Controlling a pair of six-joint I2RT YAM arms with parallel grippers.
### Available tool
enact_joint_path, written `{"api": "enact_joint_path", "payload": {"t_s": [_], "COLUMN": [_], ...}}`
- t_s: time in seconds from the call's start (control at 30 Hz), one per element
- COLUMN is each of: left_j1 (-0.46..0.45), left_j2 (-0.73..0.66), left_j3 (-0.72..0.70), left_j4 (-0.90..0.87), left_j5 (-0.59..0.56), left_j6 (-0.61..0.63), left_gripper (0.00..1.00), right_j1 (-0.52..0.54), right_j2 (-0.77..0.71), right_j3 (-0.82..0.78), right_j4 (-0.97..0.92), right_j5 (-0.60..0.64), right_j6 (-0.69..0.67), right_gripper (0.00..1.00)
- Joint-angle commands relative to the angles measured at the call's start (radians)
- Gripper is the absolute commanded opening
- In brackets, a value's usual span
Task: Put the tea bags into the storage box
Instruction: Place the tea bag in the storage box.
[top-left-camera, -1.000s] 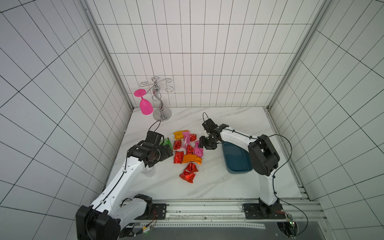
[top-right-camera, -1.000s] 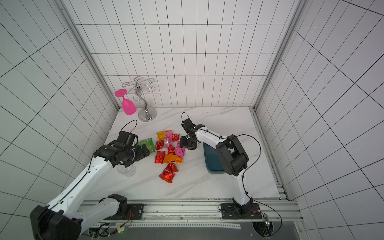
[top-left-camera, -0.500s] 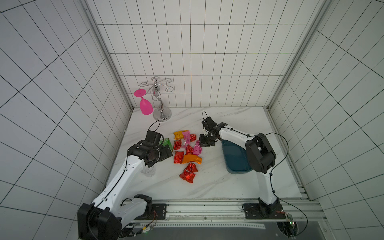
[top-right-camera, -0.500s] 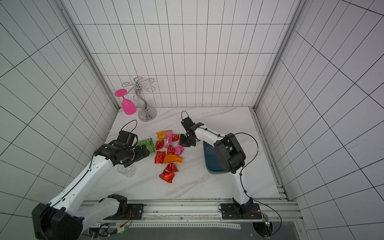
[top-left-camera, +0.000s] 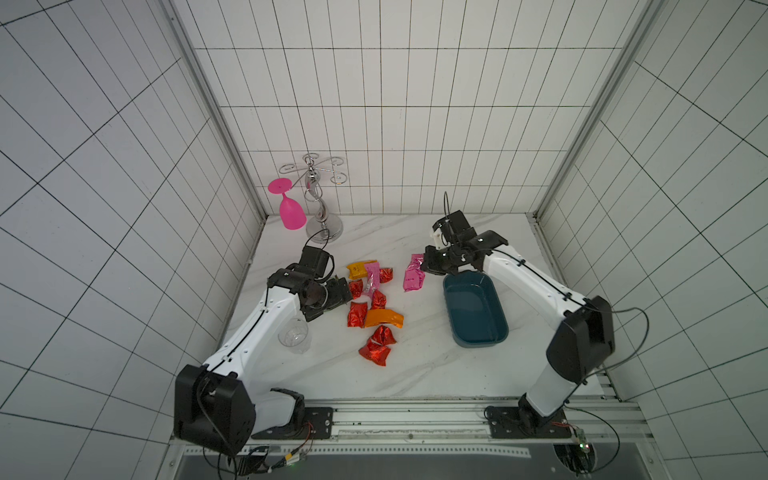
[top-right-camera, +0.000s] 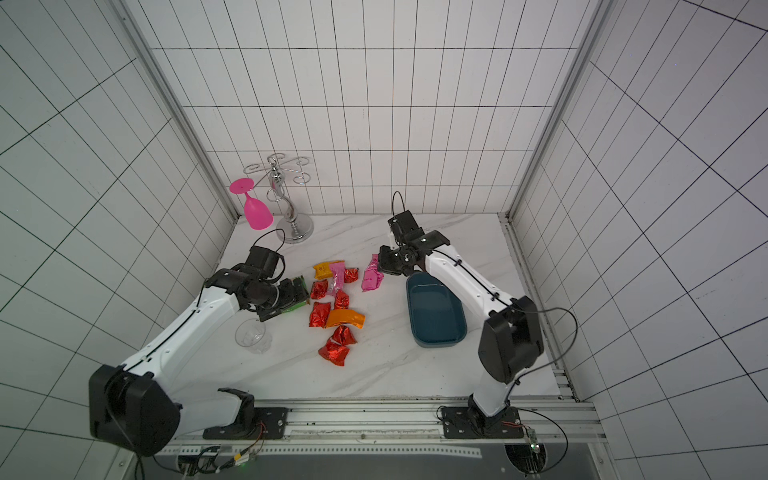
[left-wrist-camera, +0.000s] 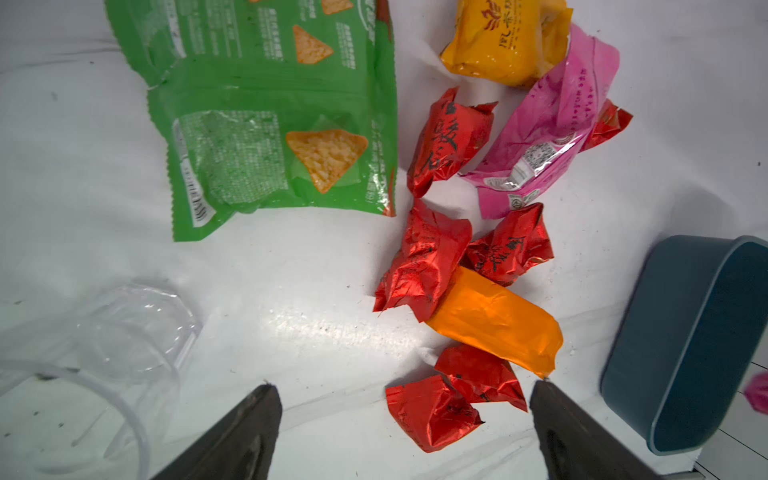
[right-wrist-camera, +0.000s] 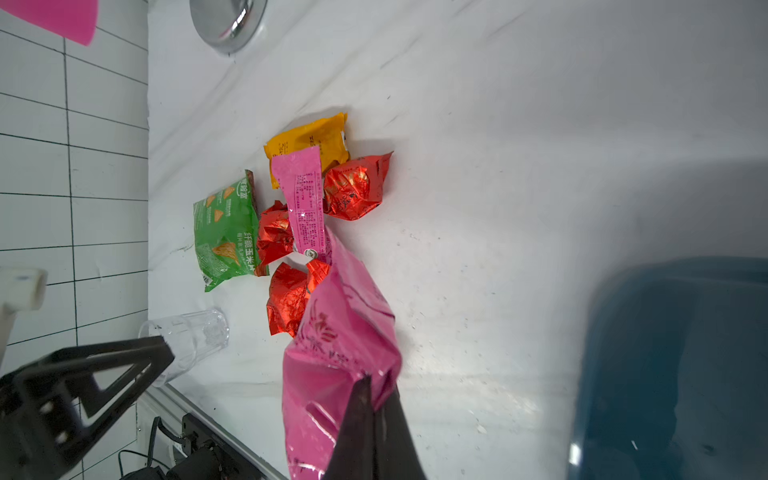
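Your right gripper (right-wrist-camera: 374, 384) has its jaws pinched tight on one edge of a crinkly pink foil tea bag (right-wrist-camera: 332, 365). In both top views that pink packet (top-left-camera: 413, 273) sits just off the tips of the right gripper (top-left-camera: 424, 268), on the side away from the box. Its long axis runs roughly front to back across the white marble table (top-left-camera: 415, 374), one short end towards the back wall and the other towards the rail. You are holding it by the long edge that faces the box, near its far end. It is clear of the tabletop.

The packet hangs between the cluster and the dark teal-blue plastic storage box (top-left-camera: 473, 309), just beside the box's far corner and outside its rim. That rounded-rectangular tub has its long axis running front to back as well.

The other tea bags (top-left-camera: 376, 307), shiny red, orange, yellow and one more pink, lie on the table in a loose cluster between the two arms, well apart from the box.

Your left gripper (left-wrist-camera: 401, 390) is spread wide and grips nothing. It hangs at the left side of the cluster, with the two near red packets (left-wrist-camera: 453, 390) well off to its right. The green snack bag (left-wrist-camera: 270, 124) and the clear plastic cup (left-wrist-camera: 104, 353) lie beside it.
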Motion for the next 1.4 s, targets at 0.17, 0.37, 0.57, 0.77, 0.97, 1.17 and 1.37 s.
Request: {"api": "enact_joint_path", "payload": {"t_s": [0.17,0.37,0.57,0.77,0.97,1.17,1.37], "left_j1": [-0.023,-0.076,-0.089,-0.089,-0.089,-0.087,-0.079], "left_j2": [0.134,0.176,0.100,-0.023,-0.136,-0.170,-0.146], "left_j3": [0.092,0.103,0.043,-0.044,-0.117,-0.131,-0.123], "left_j4": [0.145,0.154,0.159,0.131,0.117,0.101,0.098], "left_j5": [0.138,0.121,0.086,0.039,0.011,-0.007,-0.011], "left_j6": [-0.022,-0.039,-0.062,-0.081,-0.124,-0.125,-0.108], "left_gripper": [0.97,0.97,0.97,0.97,0.97,0.97,0.98], "right_j1": [-0.144,-0.193,-0.194,-0.194,-0.193,-0.193,-0.183], "right_j2": [-0.258,-0.291,-0.223,-0.044,0.080,0.063,-0.067], "right_j3": [-0.181,-0.281,-0.320,-0.243,-0.173,-0.133,-0.125], "right_j4": [-0.357,-0.410,-0.287,-0.188,-0.160,-0.150,-0.220], "right_j5": [0.204,0.261,0.266,0.230,0.190,0.204,0.199], "right_j6": [-0.161,-0.214,-0.229,-0.286,-0.354,-0.362,-0.308], "right_gripper": [0.00,0.00,0.00,0.00,0.03,0.28,0.38]}}
